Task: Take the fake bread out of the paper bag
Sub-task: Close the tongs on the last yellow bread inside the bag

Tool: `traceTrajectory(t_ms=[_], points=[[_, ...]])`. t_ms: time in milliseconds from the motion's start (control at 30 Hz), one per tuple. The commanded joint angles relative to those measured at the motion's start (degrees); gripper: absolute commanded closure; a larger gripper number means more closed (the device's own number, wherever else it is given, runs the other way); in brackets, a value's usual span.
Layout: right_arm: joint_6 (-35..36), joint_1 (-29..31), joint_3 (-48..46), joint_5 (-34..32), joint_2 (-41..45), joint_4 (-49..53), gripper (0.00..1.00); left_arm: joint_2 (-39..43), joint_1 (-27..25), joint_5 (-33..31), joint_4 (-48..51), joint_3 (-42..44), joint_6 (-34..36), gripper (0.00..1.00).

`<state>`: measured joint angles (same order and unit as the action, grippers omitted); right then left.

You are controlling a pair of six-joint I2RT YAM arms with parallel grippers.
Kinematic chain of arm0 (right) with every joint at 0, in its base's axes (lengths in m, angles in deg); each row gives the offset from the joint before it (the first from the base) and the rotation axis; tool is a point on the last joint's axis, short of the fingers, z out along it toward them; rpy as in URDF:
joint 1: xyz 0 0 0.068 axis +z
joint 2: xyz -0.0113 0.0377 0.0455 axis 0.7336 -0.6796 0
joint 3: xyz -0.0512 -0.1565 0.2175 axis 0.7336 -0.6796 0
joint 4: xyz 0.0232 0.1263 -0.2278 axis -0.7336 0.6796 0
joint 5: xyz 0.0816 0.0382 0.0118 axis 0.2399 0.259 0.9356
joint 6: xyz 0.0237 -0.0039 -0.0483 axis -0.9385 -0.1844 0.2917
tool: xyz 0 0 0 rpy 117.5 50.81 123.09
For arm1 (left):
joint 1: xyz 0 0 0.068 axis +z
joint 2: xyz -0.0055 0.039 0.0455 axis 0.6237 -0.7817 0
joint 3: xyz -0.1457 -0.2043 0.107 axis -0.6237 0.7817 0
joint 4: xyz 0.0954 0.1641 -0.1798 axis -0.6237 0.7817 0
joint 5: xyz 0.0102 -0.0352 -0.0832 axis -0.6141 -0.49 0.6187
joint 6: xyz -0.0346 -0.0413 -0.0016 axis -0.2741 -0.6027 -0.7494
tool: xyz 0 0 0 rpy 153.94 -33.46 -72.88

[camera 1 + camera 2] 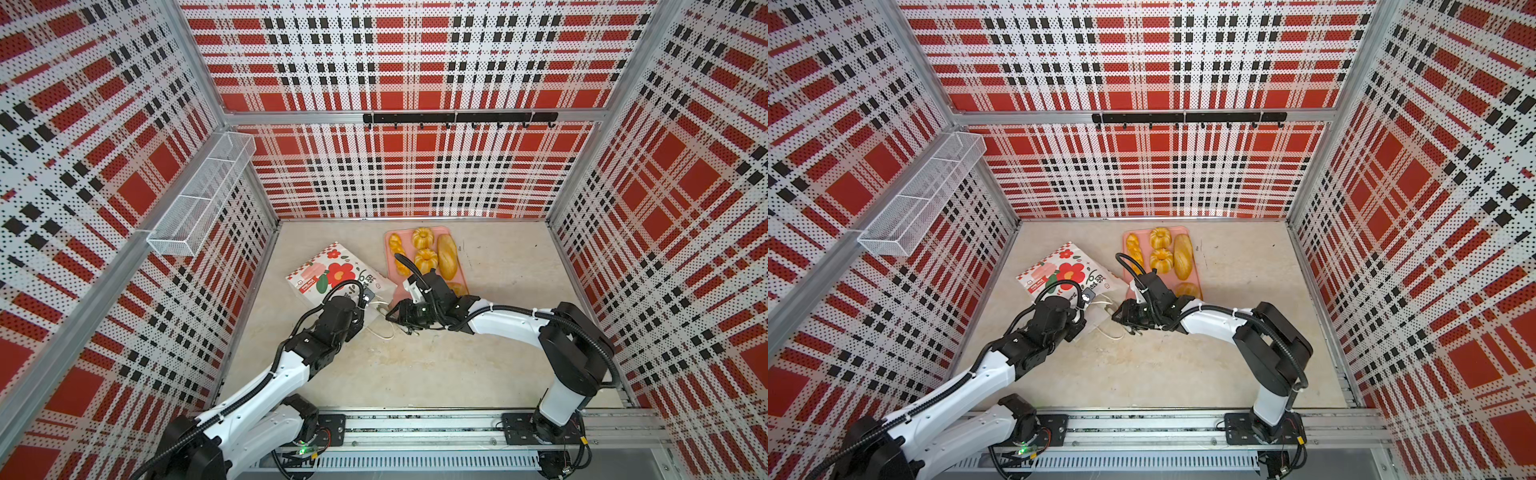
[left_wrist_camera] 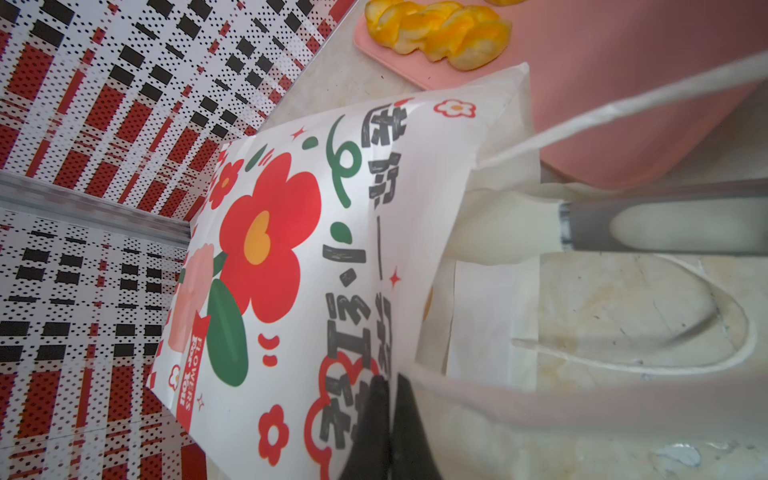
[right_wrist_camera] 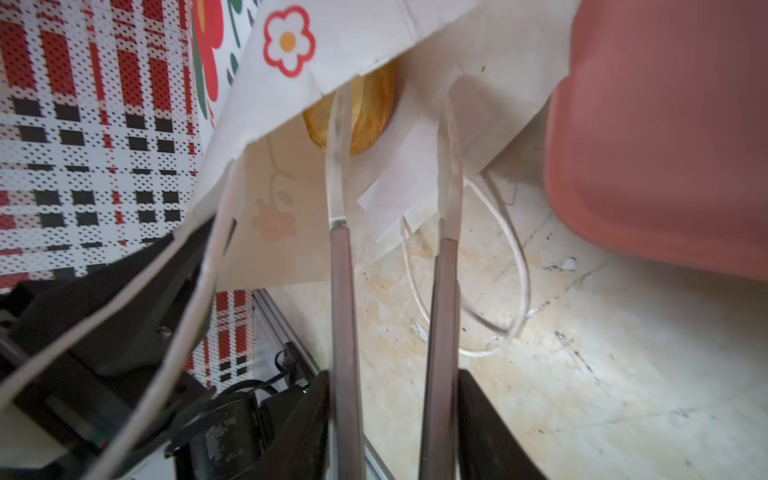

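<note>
The paper bag (image 1: 332, 270) beside the tray (image 2: 602, 50) was white, printed with red flowers with yellow hearts, green leaves and black lettering. The tray itself was plain salmon pink, and the fake bread (image 1: 446, 255) on it golden brown, the braid (image 2: 440, 33) streaked yellow and orange. Around the tray lay a mottled beige tabletop (image 1: 395, 365), and behind it walls (image 1: 415, 62) of dotted red, white and black plaid
</note>
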<state>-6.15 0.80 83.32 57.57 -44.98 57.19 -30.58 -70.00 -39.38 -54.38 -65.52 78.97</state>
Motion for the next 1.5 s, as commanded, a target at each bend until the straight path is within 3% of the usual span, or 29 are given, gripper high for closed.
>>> traceTrajectory(t_ms=[0,500,567,667,800,933,1467], points=[[-2.0,0.3,2.7,1.4,-1.6,-6.8,0.51,-0.1,-0.7,0.7,-0.6,0.6,0.1,1.00],[-5.6,1.4,8.2,2.8,-9.4,-9.5,0.49,-0.6,-1.4,0.6,-0.4,0.5,0.6,1.00],[-5.9,1.6,8.8,3.2,-10.3,-10.4,0.53,-1.0,-1.6,0.3,-0.3,0.4,0.8,1.00],[-6.0,2.0,8.9,3.7,-10.6,-11.0,0.71,-1.4,-1.7,-0.2,-0.2,0.4,0.8,1.00],[-4.0,2.4,6.4,1.9,-7.2,-8.8,0.91,-2.4,-1.7,-1.2,-0.4,0.5,0.8,1.00],[-1.7,2.8,2.3,-0.3,-2.1,-5.6,0.99,-3.4,-1.6,-2.1,-0.7,0.2,0.7,1.00],[7.5,6.5,-2.9,-12.3,16.0,16.6,1.00,-3.1,0.5,-4.5,-0.9,-0.3,-0.9,1.00]])
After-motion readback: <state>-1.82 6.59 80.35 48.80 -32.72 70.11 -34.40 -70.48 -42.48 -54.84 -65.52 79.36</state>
